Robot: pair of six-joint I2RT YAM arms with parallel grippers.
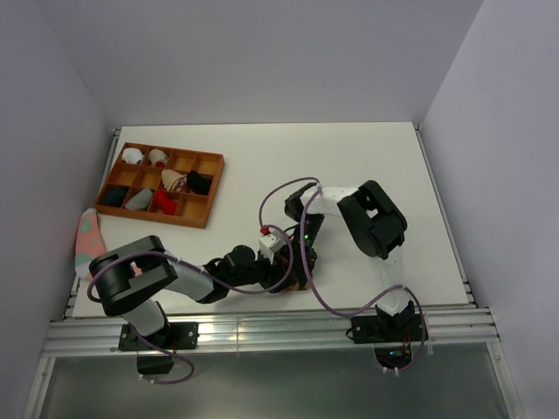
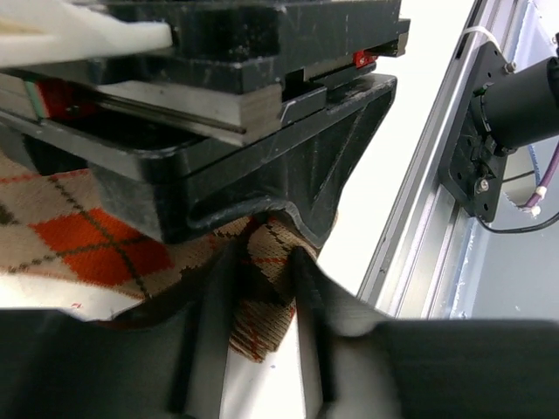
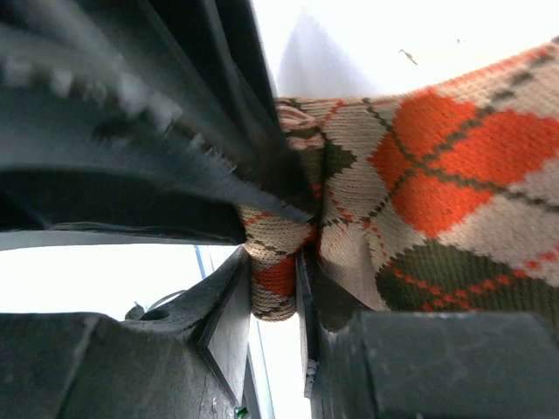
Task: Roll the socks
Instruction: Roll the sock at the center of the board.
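The tan-brown argyle sock [image 2: 87, 236] lies on the white table near the front edge, mostly hidden under both grippers in the top view. My left gripper [image 2: 265, 262] is closing on a narrow end of it; in the top view it is at the centre front [image 1: 281, 278]. My right gripper [image 3: 278, 262] is shut on a bunched fold of the same sock [image 3: 454, 166] and sits right against the left one [image 1: 299, 260]. Its black body [image 2: 244, 113] fills the left wrist view. A bright red sock [image 1: 163, 202] lies in a tray compartment.
A brown compartment tray [image 1: 210, 188] with several rolled socks stands at the back left. A pink sock [image 1: 87, 237] lies at the table's left edge. The metal front rail [image 2: 419, 201] runs close beside the grippers. Purple cables [image 1: 306, 262] loop over the work spot.
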